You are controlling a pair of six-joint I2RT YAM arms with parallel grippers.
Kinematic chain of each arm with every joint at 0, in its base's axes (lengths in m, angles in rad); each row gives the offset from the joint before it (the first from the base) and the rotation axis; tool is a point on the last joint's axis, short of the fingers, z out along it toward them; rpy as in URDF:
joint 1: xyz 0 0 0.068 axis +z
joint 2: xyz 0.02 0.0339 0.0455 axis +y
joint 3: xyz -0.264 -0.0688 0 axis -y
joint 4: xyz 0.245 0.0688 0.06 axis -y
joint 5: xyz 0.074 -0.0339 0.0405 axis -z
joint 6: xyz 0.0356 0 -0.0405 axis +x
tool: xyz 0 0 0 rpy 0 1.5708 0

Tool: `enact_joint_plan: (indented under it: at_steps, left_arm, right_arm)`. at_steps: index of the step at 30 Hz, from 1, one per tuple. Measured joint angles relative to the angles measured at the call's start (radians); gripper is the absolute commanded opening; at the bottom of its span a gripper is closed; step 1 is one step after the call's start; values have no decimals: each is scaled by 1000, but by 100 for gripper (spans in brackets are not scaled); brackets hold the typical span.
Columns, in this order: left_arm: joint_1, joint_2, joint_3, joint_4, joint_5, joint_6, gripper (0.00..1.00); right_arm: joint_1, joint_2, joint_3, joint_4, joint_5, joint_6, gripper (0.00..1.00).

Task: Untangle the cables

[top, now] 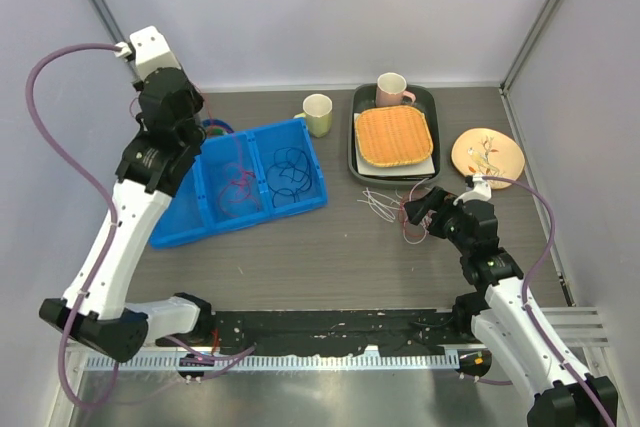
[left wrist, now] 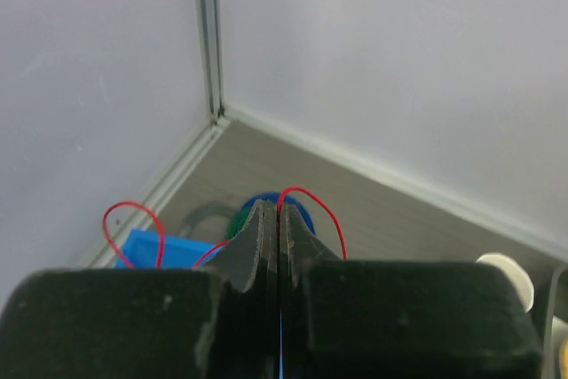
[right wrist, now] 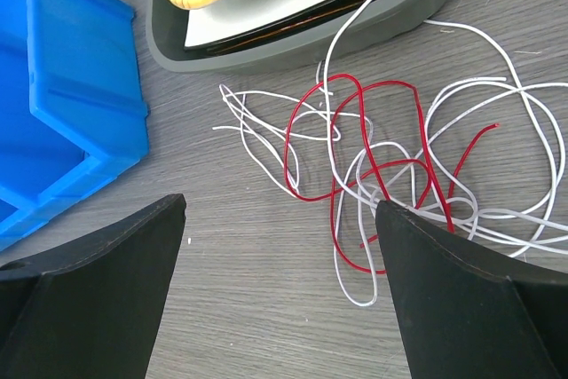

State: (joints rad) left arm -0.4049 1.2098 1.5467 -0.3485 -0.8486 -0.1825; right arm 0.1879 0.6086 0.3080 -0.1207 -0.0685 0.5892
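Red and white cables point(right wrist: 390, 175) lie tangled ahead of my wide-open right gripper point(right wrist: 280, 219), centre-right; left gripper point(left wrist: 277, 219) pinches red wire point(left wrist: 306, 197).

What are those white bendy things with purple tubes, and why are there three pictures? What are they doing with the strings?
They are two robot arms. One picture looks down from above; the other two come from small cameras on each arm's wrist. The left end effector is pinched shut on a thin red wire, lifted near the back corner above the blue plastic sorting bin. The right end effector is open, hovering over a tangle of thin white and red wires on the grey wooden table. Nearby sit a dark tray with a woven yellow mat, a pink mug, a pale green cup and a flowered plate.
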Motion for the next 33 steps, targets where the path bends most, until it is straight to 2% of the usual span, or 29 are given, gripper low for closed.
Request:
enact_joint_plan:
  at_steps: [3,7,16,31,32,33]
  left_arm:
    - [57,13,-78,-30,112,-81,0]
    - [63,-10,-223,-58,248,-167,0]
    - [67,-132,-525,-17,358,-352,0]
    - [239,53,-631,124,644,-489,0]
    - [248,66,-637,124,652,-499,1]
    - [255,74,-642,123,657,-508,6]
  right_arm:
    - [0,0,0,0,0,0,94]
    - [0,1,-1,1,0,0,94]
    - [0,34,-9,0,0,0,94]
    - [0,34,-9,1,0,0,94]
    - [0,34,-9,1,0,0,94]
    - [0,34,-9,1,0,0,94]
